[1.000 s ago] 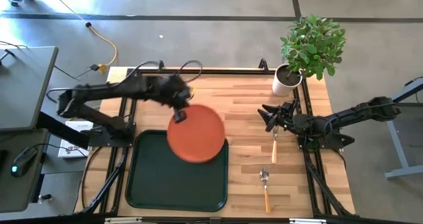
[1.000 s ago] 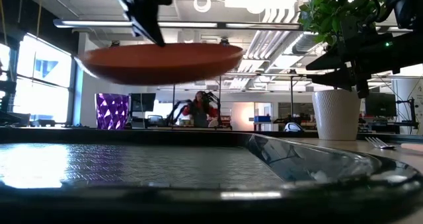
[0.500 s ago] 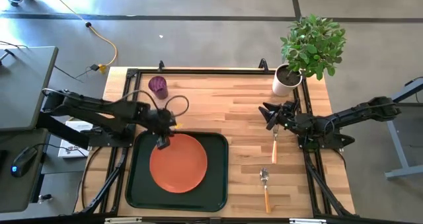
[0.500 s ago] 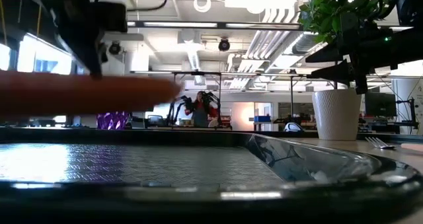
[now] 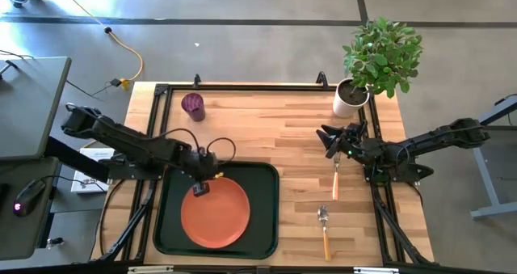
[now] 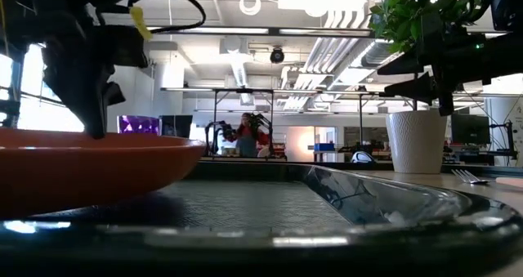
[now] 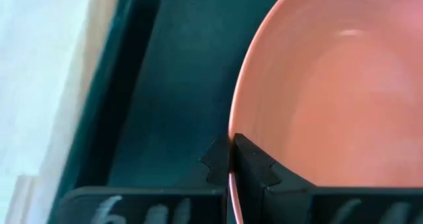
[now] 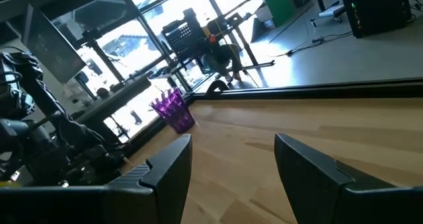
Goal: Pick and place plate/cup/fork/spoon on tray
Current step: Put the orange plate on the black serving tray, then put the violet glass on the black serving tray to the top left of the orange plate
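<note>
Once airborne, plate (image 5: 215,212) now on tray (image 5: 262,225).

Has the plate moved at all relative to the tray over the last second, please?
Yes. The plate moved from over the tray's far right corner down into its middle.

My left claw (image 5: 199,187) pinches the rim of the orange-red plate (image 5: 215,212) resting on the dark tray (image 5: 263,225), while purple cup (image 5: 192,106), fork (image 5: 335,177) and spoon (image 5: 324,230) lie on the bench.
</note>
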Available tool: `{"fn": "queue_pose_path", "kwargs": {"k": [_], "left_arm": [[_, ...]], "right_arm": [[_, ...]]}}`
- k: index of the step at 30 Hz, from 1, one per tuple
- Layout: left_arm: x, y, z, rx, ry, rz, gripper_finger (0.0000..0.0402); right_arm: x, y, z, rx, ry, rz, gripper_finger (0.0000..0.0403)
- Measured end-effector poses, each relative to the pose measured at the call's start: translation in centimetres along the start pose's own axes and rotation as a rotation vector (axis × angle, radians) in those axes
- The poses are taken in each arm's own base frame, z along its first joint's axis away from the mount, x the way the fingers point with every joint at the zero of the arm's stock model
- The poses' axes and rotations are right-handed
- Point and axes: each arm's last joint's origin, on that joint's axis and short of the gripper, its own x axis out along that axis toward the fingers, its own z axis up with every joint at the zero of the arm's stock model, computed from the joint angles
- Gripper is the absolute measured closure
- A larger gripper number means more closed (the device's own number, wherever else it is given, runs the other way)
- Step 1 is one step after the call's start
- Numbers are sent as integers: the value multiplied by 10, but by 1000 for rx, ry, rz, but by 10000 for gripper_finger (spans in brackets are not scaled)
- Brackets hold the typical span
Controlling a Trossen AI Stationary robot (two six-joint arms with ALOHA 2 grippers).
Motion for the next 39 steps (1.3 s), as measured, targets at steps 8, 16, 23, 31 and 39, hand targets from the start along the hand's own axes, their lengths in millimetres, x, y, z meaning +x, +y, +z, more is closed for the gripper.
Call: {"fn": "queue_pose_path", "kwargs": {"k": [8, 16, 23, 31, 39], "left_arm": [[18, -4, -1, 22, 48, 35, 401], [21, -6, 4, 43, 3, 23, 399], [21, -5, 4, 31, -11, 48, 384], [9, -8, 18, 51, -60, 149, 362], [-24, -15, 44, 99, -168, 323, 330]], "right_arm": [[0, 0, 1, -2, -14, -5, 197], [0, 3, 5, -24, -37, 28, 197], [0, 4, 5, -34, -28, 50, 197], [0, 18, 8, -116, -12, 95, 197], [25, 60, 3, -337, 50, 22, 202]]}}
